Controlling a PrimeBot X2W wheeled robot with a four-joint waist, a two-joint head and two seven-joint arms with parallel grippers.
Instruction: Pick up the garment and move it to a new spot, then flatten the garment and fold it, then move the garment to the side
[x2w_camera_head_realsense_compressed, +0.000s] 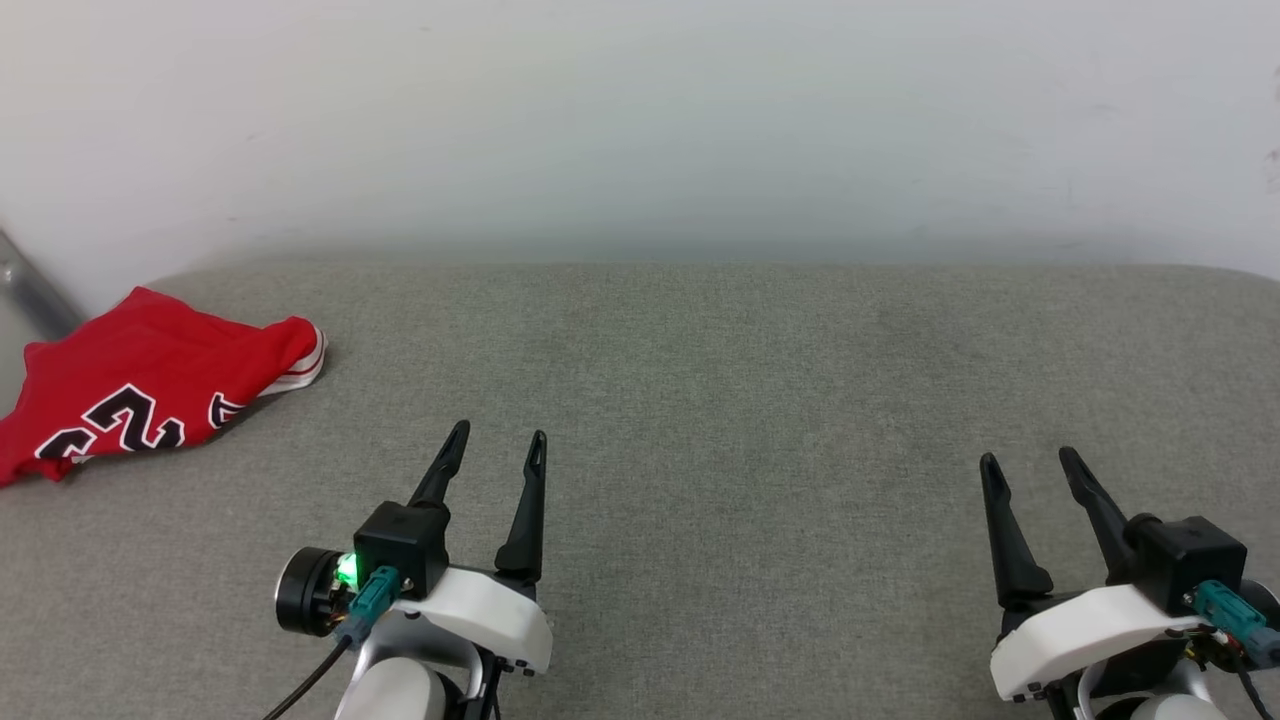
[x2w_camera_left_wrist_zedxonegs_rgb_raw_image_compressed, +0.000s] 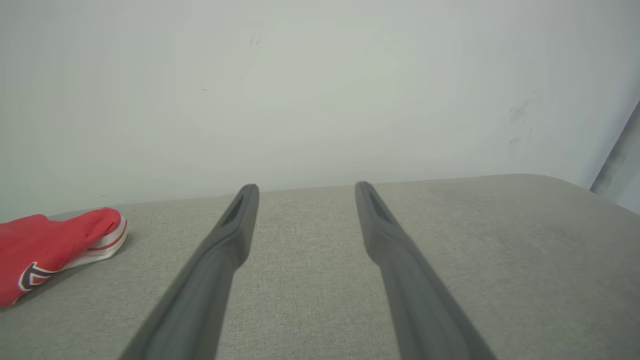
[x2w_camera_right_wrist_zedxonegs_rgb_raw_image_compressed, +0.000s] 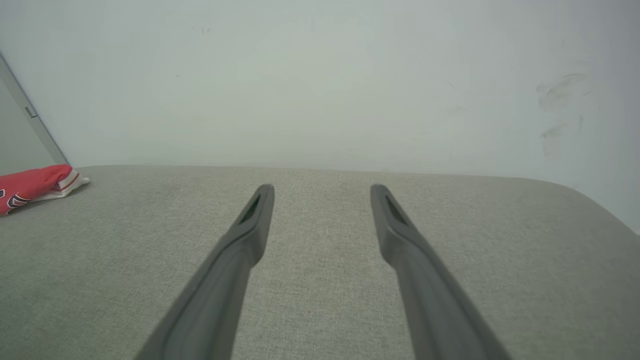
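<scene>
Nearest, the left gripper (x2w_camera_head_realsense_compressed: 499, 433) and right gripper (x2w_camera_head_realsense_compressed: 1029, 457) hover over the grey cushion (x2w_camera_head_realsense_compressed: 700, 400), fingers spread and empty; the red shirt (x2w_camera_head_realsense_compressed: 150, 390) lies far left, seemingly folded.

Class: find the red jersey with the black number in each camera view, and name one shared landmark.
Head view: red cloth jersey with black, white-outlined number, far left, mid-height.
Left wrist view: jersey at lower left edge.
Right wrist view: jersey at left edge, mid-height.
Shared landmark: its white, red-striped sleeve end, at its right tip.
</scene>
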